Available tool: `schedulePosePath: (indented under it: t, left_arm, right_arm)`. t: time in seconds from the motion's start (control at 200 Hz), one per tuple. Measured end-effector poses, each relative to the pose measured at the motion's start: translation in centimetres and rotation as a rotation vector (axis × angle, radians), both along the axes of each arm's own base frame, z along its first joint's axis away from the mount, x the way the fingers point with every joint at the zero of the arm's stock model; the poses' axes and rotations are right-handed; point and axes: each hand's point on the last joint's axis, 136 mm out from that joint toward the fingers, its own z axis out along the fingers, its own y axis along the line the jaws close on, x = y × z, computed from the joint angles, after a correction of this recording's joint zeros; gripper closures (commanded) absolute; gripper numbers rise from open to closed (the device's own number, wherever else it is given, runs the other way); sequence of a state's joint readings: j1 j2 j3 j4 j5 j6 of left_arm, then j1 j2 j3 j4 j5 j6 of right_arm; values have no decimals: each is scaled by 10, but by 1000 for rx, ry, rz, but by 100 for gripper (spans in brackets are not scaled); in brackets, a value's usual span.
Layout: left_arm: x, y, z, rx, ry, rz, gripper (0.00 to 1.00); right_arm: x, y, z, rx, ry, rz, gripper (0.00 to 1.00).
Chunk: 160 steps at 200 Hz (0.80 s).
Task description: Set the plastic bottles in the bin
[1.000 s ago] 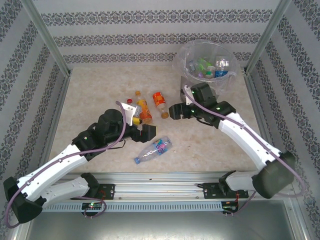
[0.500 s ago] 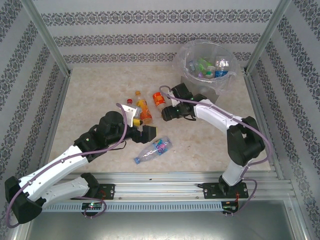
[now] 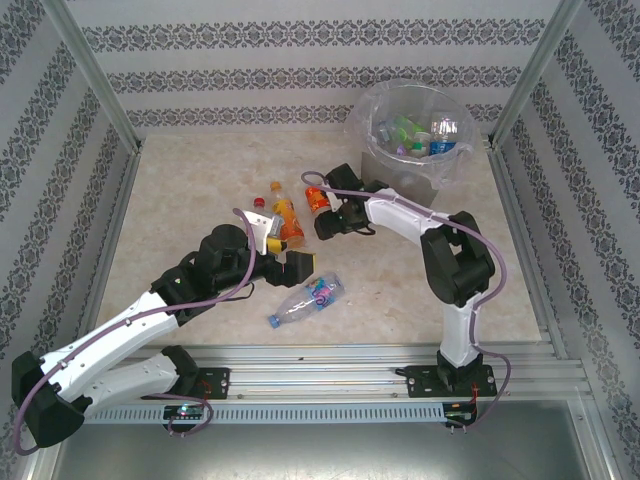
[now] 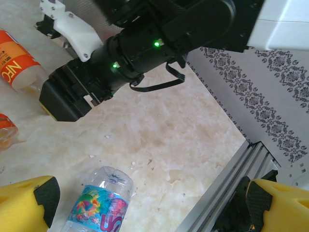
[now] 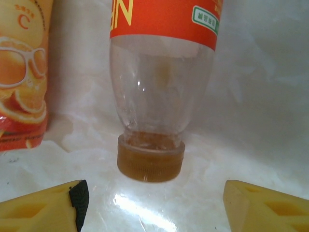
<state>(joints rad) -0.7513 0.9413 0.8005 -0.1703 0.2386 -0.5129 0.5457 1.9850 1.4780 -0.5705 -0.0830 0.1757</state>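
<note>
Right claw (image 5: pixel 153 203) has swung from the bin (image 3: pixel 405 172) toward eight o'clock; its half-open jaws narrow on the red-labelled bottle (image 5: pixel 161 96), ungripped: pickup looks next.

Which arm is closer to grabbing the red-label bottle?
Right. The right gripper points straight at the red-label bottle, whose cap lies just ahead of its open jaws. The left gripper hangs open by the colourful-label bottle instead.

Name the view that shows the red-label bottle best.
Right wrist: the red-label bottle is close and sharp, its brown cap pointing at the open hand, label top cropped. The top view shows the bottle small, from above. The left wrist view cuts it off at the frame edge.
</note>
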Motion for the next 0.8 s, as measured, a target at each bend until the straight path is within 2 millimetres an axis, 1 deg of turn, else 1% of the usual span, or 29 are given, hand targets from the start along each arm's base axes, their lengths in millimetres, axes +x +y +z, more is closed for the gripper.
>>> schedulePosePath:
  t: [0.08, 0.17, 0.39, 0.505, 0.56, 0.624, 0.799]
  left_arm:
    - [0, 0, 0, 0, 0, 0, 0]
    - [0, 0, 0, 0, 0, 0, 0]
    - [0, 0, -1, -5, 0, 2, 0]
    - [1, -1, 1, -14, -1, 4, 0]
    - [1, -1, 2, -20, -4, 4, 0]
    - [1, -2, 0, -25, 0, 3, 0]
    - [0, -3, -4, -31, 11, 0, 0]
  right_arm:
    - [3, 5, -4, -3, 5, 5, 30]
    - [6, 9, -8, -7, 12, 9, 30]
    - [3, 11, -23, -24, 45, 15, 34]
    - [1, 11, -33, -34, 65, 15, 39]
    - [0, 12, -36, -38, 70, 17, 43]
    - [-1, 12, -36, -39, 72, 18, 49]
    - [-1, 12, -36, -38, 72, 17, 55]
